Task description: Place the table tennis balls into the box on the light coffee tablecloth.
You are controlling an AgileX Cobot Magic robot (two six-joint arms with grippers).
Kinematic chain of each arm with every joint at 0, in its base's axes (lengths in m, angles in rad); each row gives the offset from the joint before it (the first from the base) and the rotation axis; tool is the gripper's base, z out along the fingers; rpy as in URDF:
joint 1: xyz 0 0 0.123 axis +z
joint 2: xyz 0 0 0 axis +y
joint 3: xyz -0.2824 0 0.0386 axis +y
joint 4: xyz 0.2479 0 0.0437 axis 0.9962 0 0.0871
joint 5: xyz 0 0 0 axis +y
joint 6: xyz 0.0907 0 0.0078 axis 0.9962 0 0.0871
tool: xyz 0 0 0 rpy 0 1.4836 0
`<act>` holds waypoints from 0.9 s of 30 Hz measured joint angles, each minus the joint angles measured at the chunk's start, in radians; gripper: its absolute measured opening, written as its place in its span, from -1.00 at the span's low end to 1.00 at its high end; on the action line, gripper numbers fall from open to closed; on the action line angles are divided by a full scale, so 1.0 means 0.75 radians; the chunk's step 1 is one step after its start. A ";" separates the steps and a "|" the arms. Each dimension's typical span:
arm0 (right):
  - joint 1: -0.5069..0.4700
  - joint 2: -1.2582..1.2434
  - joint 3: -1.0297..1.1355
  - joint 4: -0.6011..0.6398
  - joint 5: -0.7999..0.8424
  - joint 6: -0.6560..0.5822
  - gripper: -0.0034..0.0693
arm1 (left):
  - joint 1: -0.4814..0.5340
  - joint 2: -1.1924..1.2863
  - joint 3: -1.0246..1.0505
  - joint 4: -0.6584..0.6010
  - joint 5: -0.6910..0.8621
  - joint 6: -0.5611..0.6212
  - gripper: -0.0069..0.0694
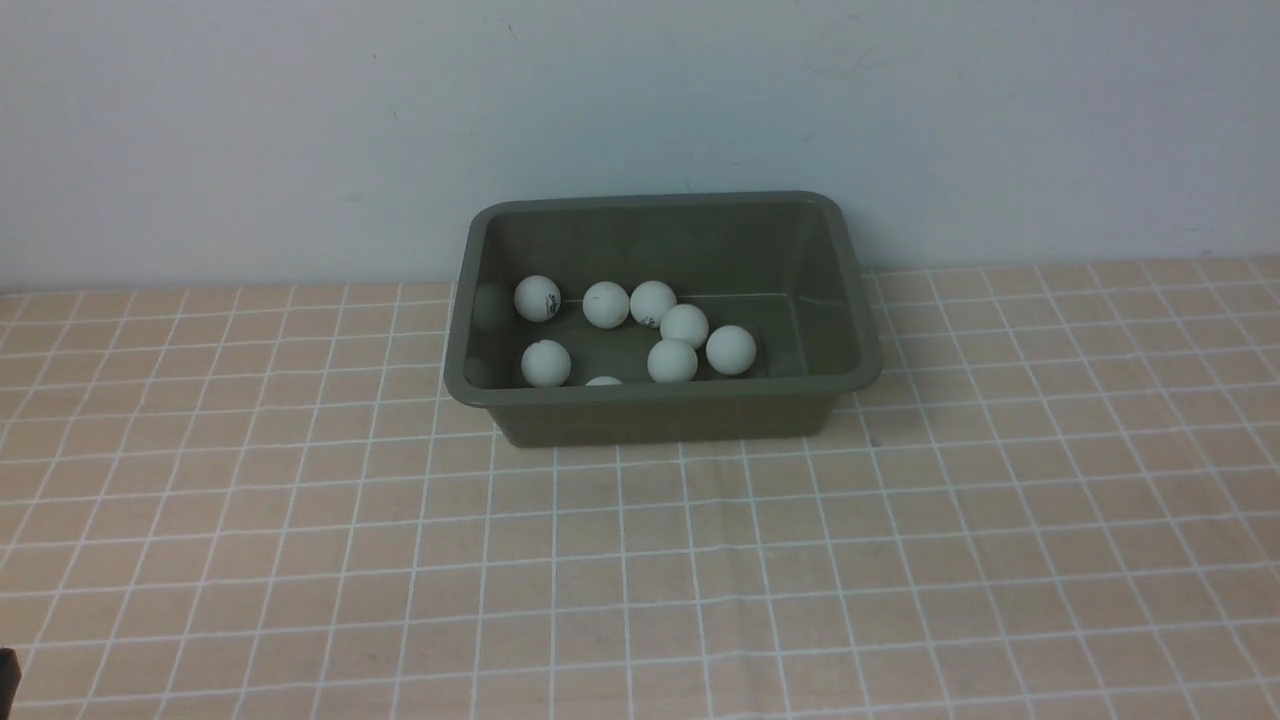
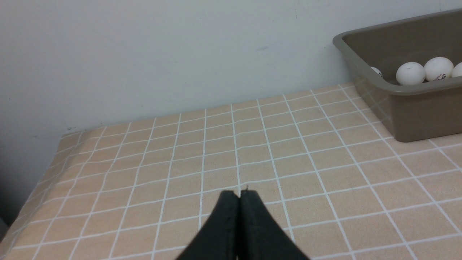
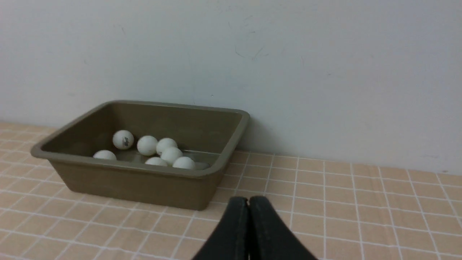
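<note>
Counted 8 table tennis balls [image 1: 686, 325], one mostly hidden by the near wall; 1 box [image 1: 662, 398]; 1 light coffee tablecloth [image 1: 640, 560]; 2 grippers: left gripper [image 2: 239, 195], right gripper [image 3: 248, 200]

**No legible text on the balls or the tub**

We can read no word, number or brand anywhere. We see a small dark printed mark on one table tennis ball [image 1: 538, 298] at the back left of the olive-green box [image 1: 660, 396], but it is too small and blurred to make out. In the left wrist view another ball [image 2: 438, 69] carries a dark and reddish mark, equally unreadable. The checked tablecloth [image 1: 640, 560] and the wall [image 1: 300, 130] bear no lettering.
</note>
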 joint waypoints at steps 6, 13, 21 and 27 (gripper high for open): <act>0.000 -0.001 0.150 -0.178 -0.101 -0.104 -0.96 | 0.000 0.000 0.000 0.000 0.000 0.000 -1.00; 0.000 -0.103 0.376 -0.152 -0.466 -0.111 -0.96 | 0.000 0.000 0.001 0.000 0.000 0.000 -1.00; 0.000 -0.147 0.379 -0.086 -0.496 -0.122 -0.96 | 0.000 0.000 0.002 0.000 0.000 0.000 -1.00; 0.000 -0.147 0.381 -0.093 -0.346 -0.122 -0.96 | 0.000 0.000 0.002 0.000 0.000 0.000 -1.00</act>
